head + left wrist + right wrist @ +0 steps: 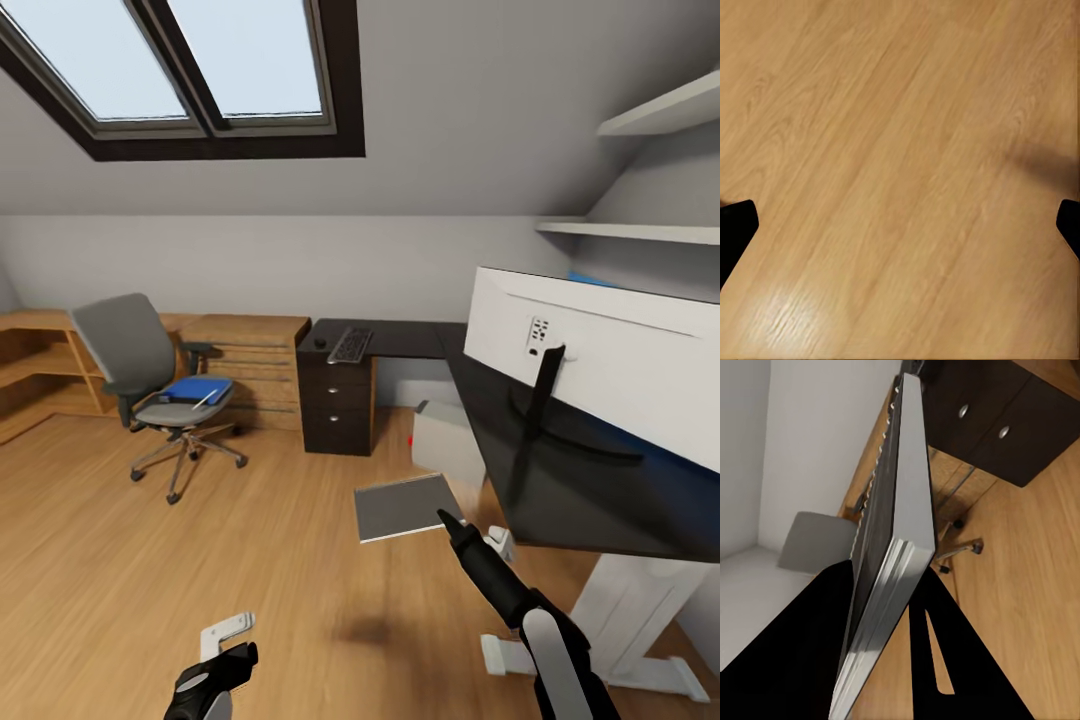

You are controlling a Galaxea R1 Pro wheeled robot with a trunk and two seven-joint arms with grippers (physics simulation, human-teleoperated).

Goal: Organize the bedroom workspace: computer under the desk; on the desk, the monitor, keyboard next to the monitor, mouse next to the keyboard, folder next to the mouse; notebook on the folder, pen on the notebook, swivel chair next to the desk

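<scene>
Four items look done: computer (445, 440) sits under the desk (410, 340), monitor (600, 370) stands on the near wing with its white back to the camera, and keyboard (350, 345) and mouse (320, 342) lie side by side on the far wing. Keyboard is some way from the monitor, so "next to" is debatable.

Not done:
- folder (195, 390) lies on the swivel chair (150, 380) seat, pen (208, 397) resting across it
- notebook (400, 505), grey cover, is in the air, clamped at one edge by the right gripper (450, 525) and held out over the floor between chair and desk. Right wrist view shows it edge-on (896, 547) with its pages squeezed between the black fingers.
- chair stands well apart from the desk, over by the wooden low shelving (250, 350)

Left gripper (235, 660) hangs low over bare floor, spread wide, carrying nothing.

Sequencing problem, my read: the folder has to reach the desk before the notebook can stack on it, and the pen must come off the folder first or ride along.

Obstacles: dark drawer unit (338, 405) under the far wing limits how close the base gets to the mouse end. The monitor hides part of the near wing's top.
</scene>
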